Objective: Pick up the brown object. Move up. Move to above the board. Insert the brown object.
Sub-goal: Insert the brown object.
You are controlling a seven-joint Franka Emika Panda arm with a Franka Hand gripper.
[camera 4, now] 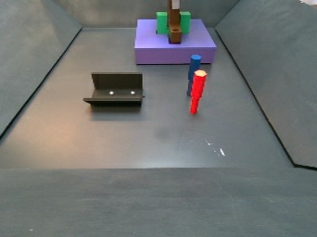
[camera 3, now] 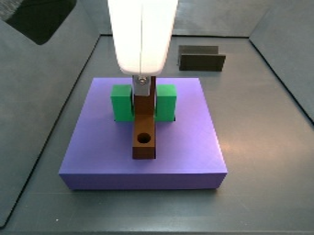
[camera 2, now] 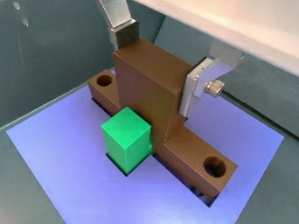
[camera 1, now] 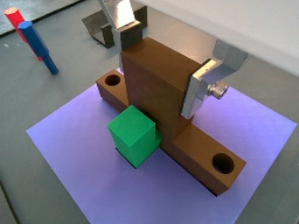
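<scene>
The arm hangs straight down over the board, its tool pinching the upright part of the brown object, which is held just over its slot in the board beside the green block. No readable writing shows.

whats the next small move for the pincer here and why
Probably keep the pincer shut and push straight down. In both wrist views its fingers clamp the upright part of the brown bar, whose cross-piece still stands proud of its slot beside the green block, so it isn't fully inserted yet.
</scene>
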